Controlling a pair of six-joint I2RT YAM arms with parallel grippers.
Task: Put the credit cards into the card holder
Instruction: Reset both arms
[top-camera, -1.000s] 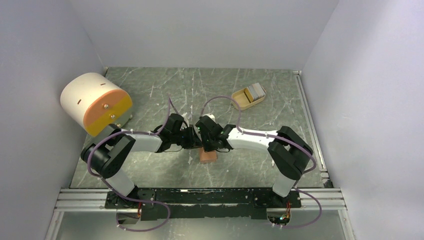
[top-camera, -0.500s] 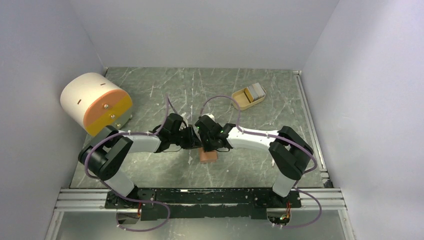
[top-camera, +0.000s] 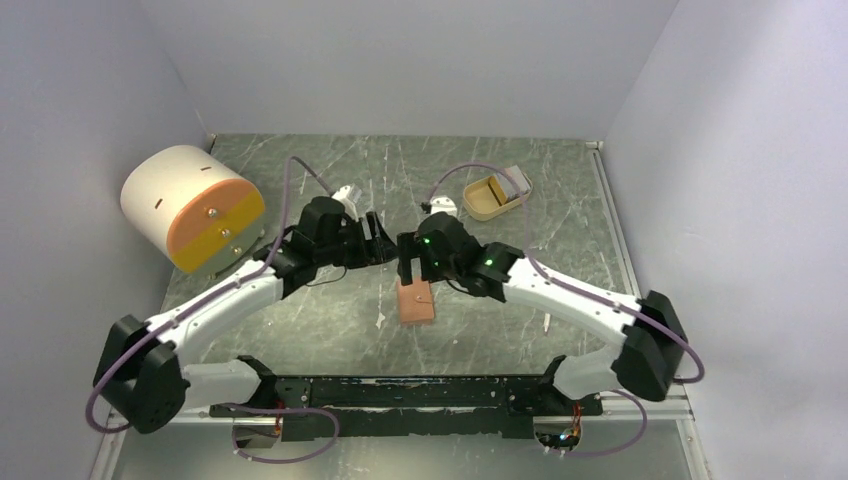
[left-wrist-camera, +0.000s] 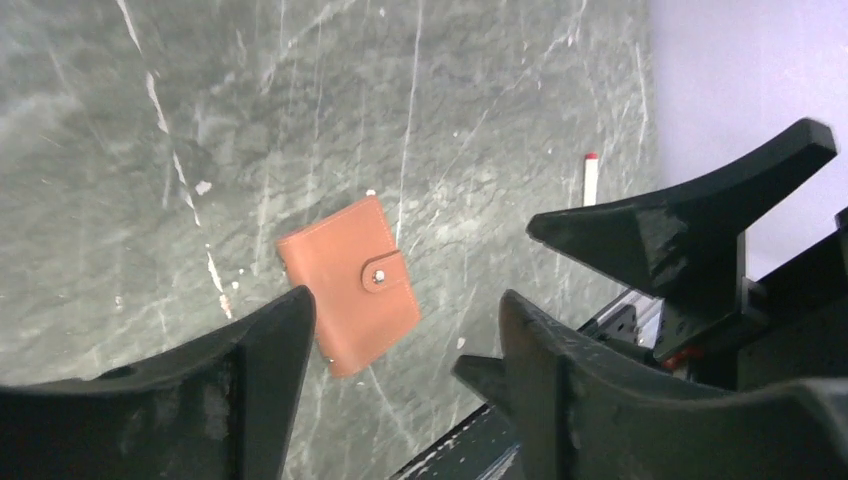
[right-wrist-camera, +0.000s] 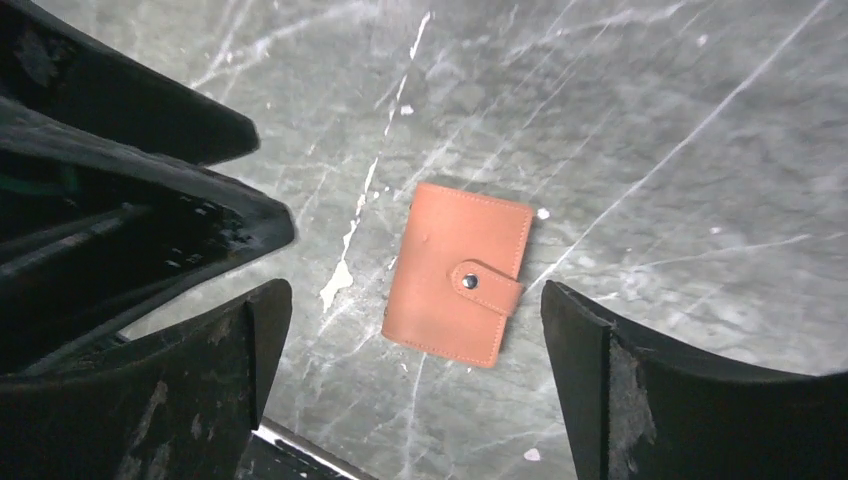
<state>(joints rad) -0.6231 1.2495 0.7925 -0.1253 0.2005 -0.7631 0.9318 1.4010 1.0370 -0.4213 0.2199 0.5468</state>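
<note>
The salmon-pink card holder (top-camera: 415, 301) lies folded flat on the table, its snap tab fastened, and nothing touches it. The left wrist view shows it (left-wrist-camera: 350, 285) below and between the fingers, and so does the right wrist view (right-wrist-camera: 460, 272). My left gripper (top-camera: 378, 243) hovers open just behind and left of it, nothing between its fingers (left-wrist-camera: 405, 300). My right gripper (top-camera: 411, 268) hangs open right above its far edge, also empty (right-wrist-camera: 415, 295). Light blue and grey-white credit cards (top-camera: 514, 182) stand in a beige tray (top-camera: 485, 200) at the back right.
A big white-and-orange drum (top-camera: 190, 205) stands at the left wall. The two grippers are close together over the table's middle; the other gripper's fingers show in each wrist view (left-wrist-camera: 690, 230) (right-wrist-camera: 150, 130). A metal rail (top-camera: 400, 395) runs along the near edge.
Both grippers have opened and risen off the card holder, which now lies uncovered in about the same spot. Both arms have moved mostly upward, the grippers staying close together.
</note>
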